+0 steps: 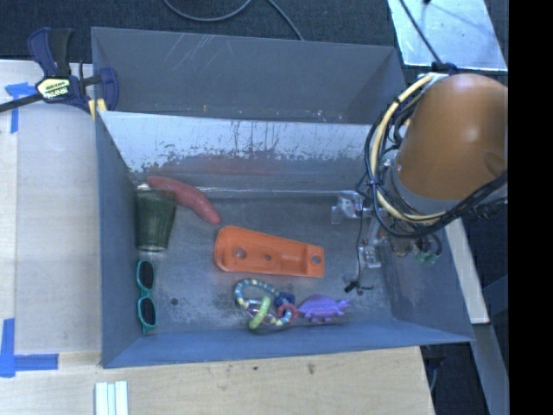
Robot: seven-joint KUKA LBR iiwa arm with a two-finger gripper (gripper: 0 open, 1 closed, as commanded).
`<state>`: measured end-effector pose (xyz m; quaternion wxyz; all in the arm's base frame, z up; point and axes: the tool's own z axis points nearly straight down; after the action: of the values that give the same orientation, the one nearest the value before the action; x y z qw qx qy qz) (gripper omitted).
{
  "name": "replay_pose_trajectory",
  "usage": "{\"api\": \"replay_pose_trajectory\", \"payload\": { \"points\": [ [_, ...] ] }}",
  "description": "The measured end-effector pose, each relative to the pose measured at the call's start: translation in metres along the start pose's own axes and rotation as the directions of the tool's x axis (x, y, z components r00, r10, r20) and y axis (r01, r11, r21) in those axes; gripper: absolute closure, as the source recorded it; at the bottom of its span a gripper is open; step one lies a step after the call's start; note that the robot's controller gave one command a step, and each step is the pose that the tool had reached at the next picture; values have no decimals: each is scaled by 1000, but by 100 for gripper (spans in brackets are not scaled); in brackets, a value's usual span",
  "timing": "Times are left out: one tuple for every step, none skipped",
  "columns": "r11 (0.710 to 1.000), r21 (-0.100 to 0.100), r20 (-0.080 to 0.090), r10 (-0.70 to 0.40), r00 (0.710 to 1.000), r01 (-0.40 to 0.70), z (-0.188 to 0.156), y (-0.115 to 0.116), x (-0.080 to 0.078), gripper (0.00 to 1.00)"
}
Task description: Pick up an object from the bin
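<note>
I hang at the right side of the grey bin (117,249). My gripper (363,271) is low over the floor, just past the right end of the flat orange plastic piece (268,253) that lies across the middle. The small purple toy (324,308) lies near the front wall, just beside my tip. I see no thing in my grip, and whether my jaws are parted or closed I cannot tell.

The orange piece looks to me like stiff moulded plastic: light, smooth, likely a little slippery. Since it lies flat, I would take it across its narrow width near the right end rather than along its length.

The purple toy seems lighter and perhaps rubbery, so easy to pinch. It touches the tangle of coloured rings (259,305) on its left, though, and those might drag up with it.

The dark green cup (155,219), the red sausage-shaped thing (186,199) and the teal sunglasses (145,296) lie on the left, well apart from me
</note>
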<state>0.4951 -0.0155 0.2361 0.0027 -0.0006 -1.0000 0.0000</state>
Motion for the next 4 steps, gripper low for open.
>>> {"api": "replay_pose_trajectory", "payload": {
  "points": [
    [1000,0,9,0,1000,0,-4,0,-1,0],
    [999,3,18,-32,999,32,26,22,-12,0],
    [997,0,14,-82,997,82,89,47,-8,0],
    [995,4,20,-105,994,105,149,51,-55,100]
  ]
}}
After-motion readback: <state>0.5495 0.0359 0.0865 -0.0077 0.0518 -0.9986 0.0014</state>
